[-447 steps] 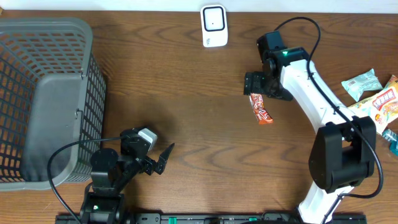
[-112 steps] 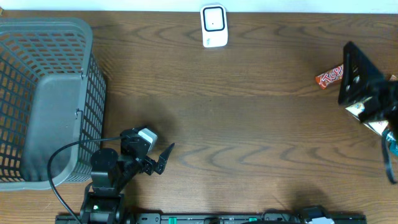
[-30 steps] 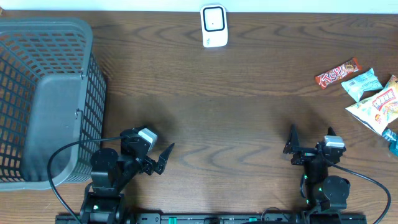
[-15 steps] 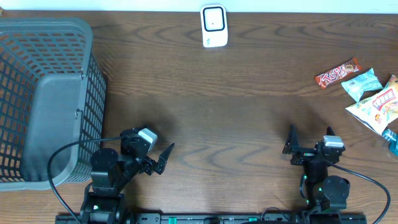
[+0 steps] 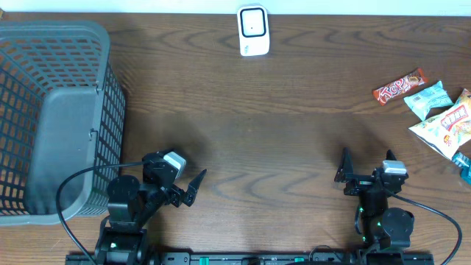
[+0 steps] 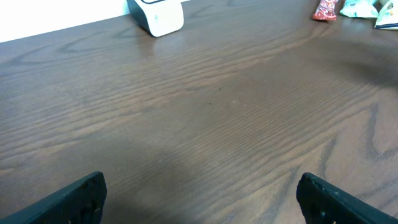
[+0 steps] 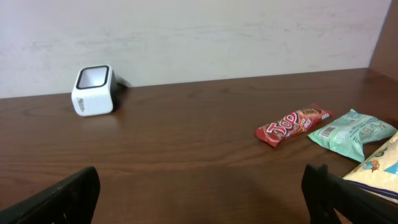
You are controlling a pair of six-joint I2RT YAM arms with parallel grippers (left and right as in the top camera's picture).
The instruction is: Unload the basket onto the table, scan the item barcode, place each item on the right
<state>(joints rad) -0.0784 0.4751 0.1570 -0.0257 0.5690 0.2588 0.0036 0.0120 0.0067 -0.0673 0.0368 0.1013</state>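
Jaws of the left gripper (image 6: 198, 202) are spread wide with nothing held between them, and the same is seen at the right gripper (image 7: 199, 186); both are held raised at the near edge of the wooden table (image 5: 294, 140). The red Top candy bar (image 5: 399, 86) is laid flat near the right edge, just beside a teal packet (image 5: 427, 99) and a yellow snack bag (image 5: 447, 126), well apart from both grippers. The white barcode scanner (image 5: 253, 30) is stood at the middle of the far edge, seen unobstructed from both wrists. A grey plastic basket (image 5: 110, 103) is placed at the left edge.
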